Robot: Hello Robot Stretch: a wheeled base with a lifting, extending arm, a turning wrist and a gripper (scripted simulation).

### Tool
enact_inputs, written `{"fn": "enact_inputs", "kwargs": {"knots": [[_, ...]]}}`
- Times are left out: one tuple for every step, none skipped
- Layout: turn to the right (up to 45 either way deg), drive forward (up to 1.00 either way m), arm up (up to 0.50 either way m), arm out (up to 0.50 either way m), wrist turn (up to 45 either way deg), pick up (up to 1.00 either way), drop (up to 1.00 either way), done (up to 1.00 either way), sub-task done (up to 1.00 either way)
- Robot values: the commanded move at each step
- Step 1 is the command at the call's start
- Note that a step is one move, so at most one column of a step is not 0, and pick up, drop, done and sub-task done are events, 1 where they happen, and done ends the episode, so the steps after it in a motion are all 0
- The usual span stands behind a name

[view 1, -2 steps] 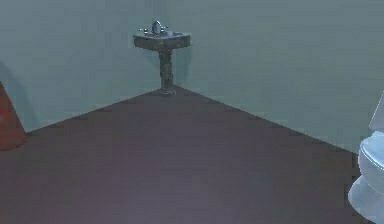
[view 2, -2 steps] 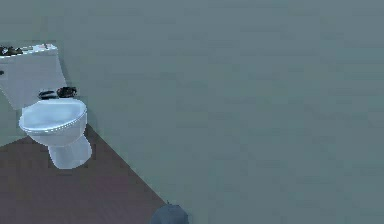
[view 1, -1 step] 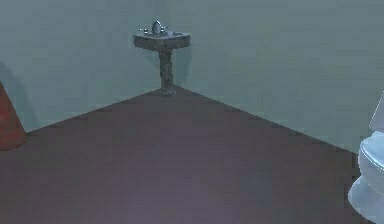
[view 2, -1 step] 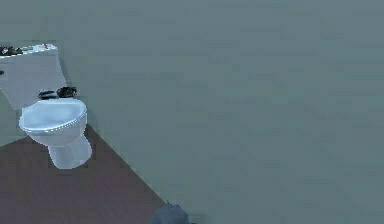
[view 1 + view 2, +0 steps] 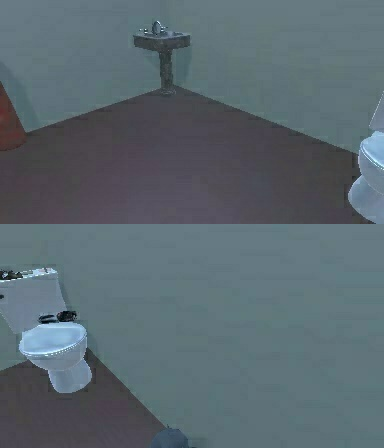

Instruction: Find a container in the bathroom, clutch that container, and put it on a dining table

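Where the pale walls [image 5: 70,60] meet, I see a grey pedestal sink [image 5: 163,41]. I cannot tell the end effector's state.

Bathroom, pedestal sink [image 5: 163,40], toilet [image 5: 55,349]

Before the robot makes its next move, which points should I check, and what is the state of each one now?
1. In bathroom: ok; grey pedestal sink and white toilet stand here.
2. Container identified: cannot tell; small dark things on its tank are unclear.
3. Dark brown floor toward sink free: ok.
4. Orange-red object at forward view's left edge: cannot tell what it is.
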Motion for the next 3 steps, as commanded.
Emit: {"fn": "enact_inputs", "kwargs": {"knots": [[0.0,0.00,0.00,0.00,45.0,0.00,0.00,0.00,0.00],[0.0,0.00,0.00,0.00,45.0,0.00,0.00,0.00,0.00],[0.0,0.00,0.00,0.00,18.0,0.00,0.00,0.00,0.00]]}}
